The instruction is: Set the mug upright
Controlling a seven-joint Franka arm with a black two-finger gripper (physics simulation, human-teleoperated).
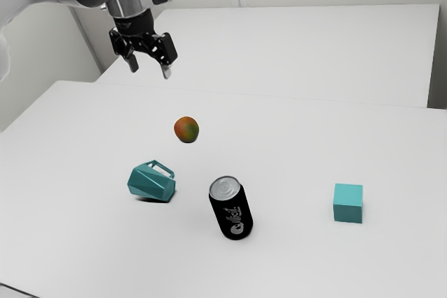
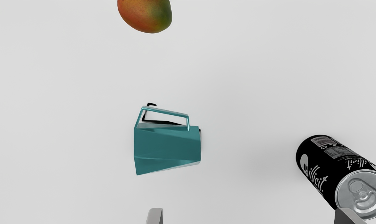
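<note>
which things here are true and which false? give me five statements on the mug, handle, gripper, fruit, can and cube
1. The mug lies on its side. True.
2. The gripper is shut on the mug. False: it is open, up above the table and apart from the mug.
3. The mug's handle is on the side toward the fruit. True.
4. The fruit touches the can. False: they stand apart.
5. In the exterior view, the cube is right of the can. True.
</note>
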